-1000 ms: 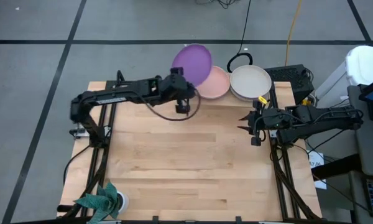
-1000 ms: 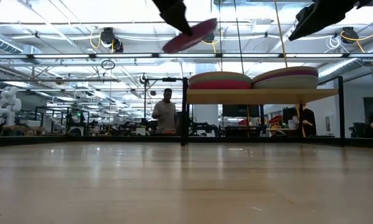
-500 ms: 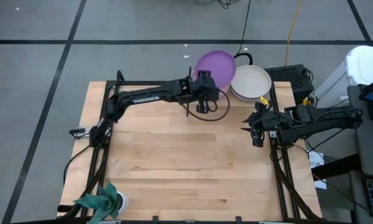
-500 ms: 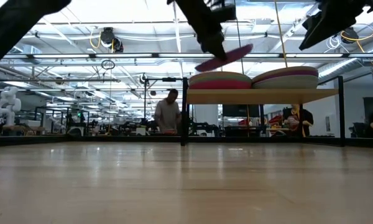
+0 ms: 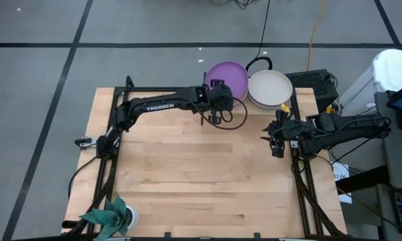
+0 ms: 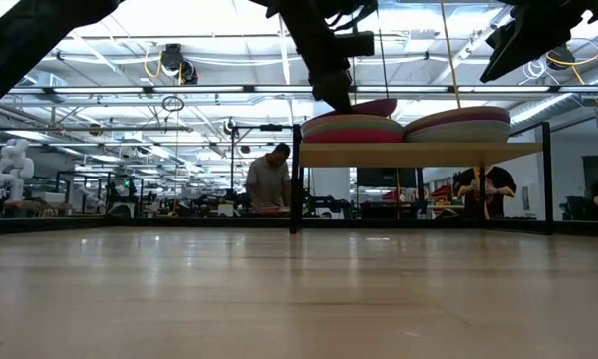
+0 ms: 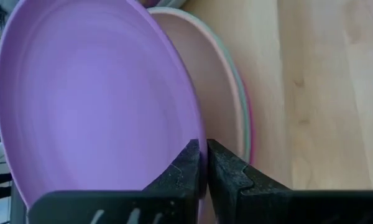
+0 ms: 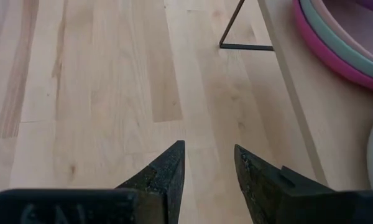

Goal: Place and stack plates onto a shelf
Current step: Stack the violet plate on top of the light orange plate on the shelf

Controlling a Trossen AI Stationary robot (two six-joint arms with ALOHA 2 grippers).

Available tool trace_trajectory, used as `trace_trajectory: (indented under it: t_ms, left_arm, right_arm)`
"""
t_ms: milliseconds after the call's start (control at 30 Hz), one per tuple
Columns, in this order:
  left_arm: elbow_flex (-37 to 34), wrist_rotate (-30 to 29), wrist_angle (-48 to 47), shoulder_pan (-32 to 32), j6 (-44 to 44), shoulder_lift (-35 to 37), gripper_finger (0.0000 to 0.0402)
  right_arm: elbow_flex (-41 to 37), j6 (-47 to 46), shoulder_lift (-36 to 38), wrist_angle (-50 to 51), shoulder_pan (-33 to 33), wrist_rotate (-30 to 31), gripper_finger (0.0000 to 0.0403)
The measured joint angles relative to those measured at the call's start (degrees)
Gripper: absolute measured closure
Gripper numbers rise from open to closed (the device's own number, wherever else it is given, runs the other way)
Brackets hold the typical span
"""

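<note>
left gripper point(image 7: 203, 165) fingers clamped on purple plate point(image 5: 229, 79) rim above left stack point(image 6: 351, 129) on shelf point(image 6: 419, 154) | risk: tilted release, plate slides off | right gripper point(image 8: 208, 168) fingers apart, waiting over worktop point(image 5: 201, 174)

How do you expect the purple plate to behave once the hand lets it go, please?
Probably stiff: the left hand holds the purple plate by its rim alone, unbent. Likely light. It should nest in the stack rather than slide; the plates below look alike.
</note>
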State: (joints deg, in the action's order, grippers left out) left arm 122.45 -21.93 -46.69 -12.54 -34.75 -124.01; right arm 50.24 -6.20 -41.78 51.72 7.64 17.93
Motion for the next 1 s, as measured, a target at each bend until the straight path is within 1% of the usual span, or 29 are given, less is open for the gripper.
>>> trace_trajectory:
  t_ms: [167, 300, 367, 433, 533, 633, 767, 833, 1000]
  left_arm:
    - [0.0, 0.2, 0.0, 0.1, 0.3, 0.0, 0.0376]
    - [0.0, 3.3, -0.2, 0.2, -0.2, -0.1, 0.0374]
    - [0.0, 3.9, 0.1, 0.2, -0.3, -0.1, 0.0371]
    - [0.0, 3.8, 0.2, 0.2, -0.7, -0.2, 0.0358]
    - [0.0, 3.6, 0.4, 0.2, -0.7, -0.2, 0.0321]
    - [0.0, 1.3, 0.5, 0.3, 0.2, -0.2, 0.0281]
    - [0.0, -4.6, 0.0, 1.3, 0.9, 0.0, 0.0243]
    - [0.0, -6.7, -0.1, 2.4, 0.8, 0.5, 0.0235]
    - [0.2, -7.2, -0.7, 5.4, 1.7, 4.0, 0.0231]
  right_arm:
    - [0.0, -0.2, 0.0, 0.0, 0.0, 0.0, 0.0282]
    - [0.0, -0.2, 0.0, 0.0, 0.0, 0.0, 0.0282]
    - [0.0, -0.2, 0.0, 0.0, 0.0, 0.0, 0.0282]
    - [0.0, -0.2, 0.0, 0.0, 0.0, 0.0, 0.0282]
    - [0.0, 0.1, 0.0, 0.0, 0.0, 0.0, 0.0282]
    - [0.0, 0.7, 0.0, -0.1, 0.0, 0.0, 0.0282]
    - [0.0, 1.0, 0.0, -0.4, 0.0, 0.0, 0.0282]
    - [0.0, 1.2, 0.0, -0.4, 0.0, 0.0, 0.0282]
    - [0.0, 1.3, 0.0, -0.9, 0.0, 0.0, 0.0282]
